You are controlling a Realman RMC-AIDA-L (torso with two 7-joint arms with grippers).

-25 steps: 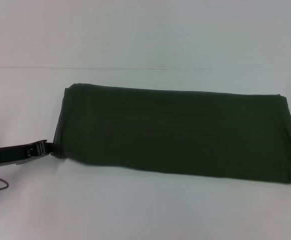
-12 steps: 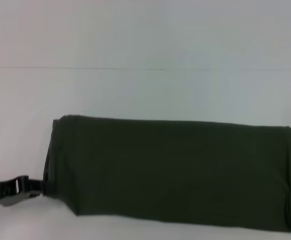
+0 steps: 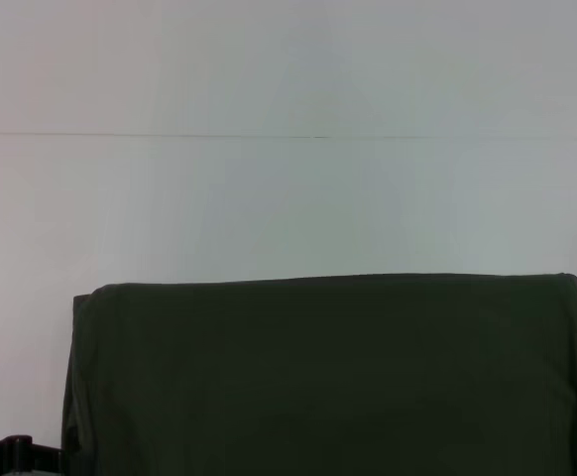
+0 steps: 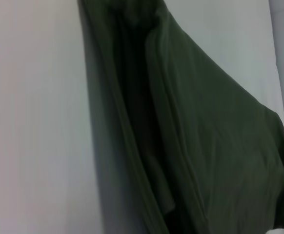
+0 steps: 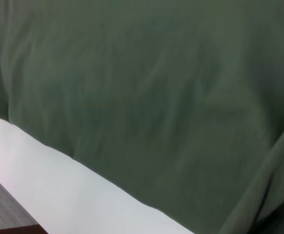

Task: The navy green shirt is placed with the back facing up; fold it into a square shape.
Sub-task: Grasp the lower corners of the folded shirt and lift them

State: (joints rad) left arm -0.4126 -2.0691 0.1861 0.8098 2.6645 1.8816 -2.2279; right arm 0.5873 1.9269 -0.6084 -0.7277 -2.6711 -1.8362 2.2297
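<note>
Head view: navy green shirt (image 3: 328, 382) raised

A white table (image 3: 269, 198) and a grey box (image 5: 3, 207) with a red mark.

The dark olive-green soft cotton shirt (image 3: 333, 382) fills the low part of the head view as a wide, folded band with a straight top edge and rounded corners. Its visible side is plain and shows no lettering. It spreads almost from the left side to the right side of the white surface. In the left wrist view the shirt (image 4: 200, 146) shows several layers of cloth with long folds. In the right wrist view the fabric (image 5: 147, 92) looks smooth, with soft wrinkles.
</note>
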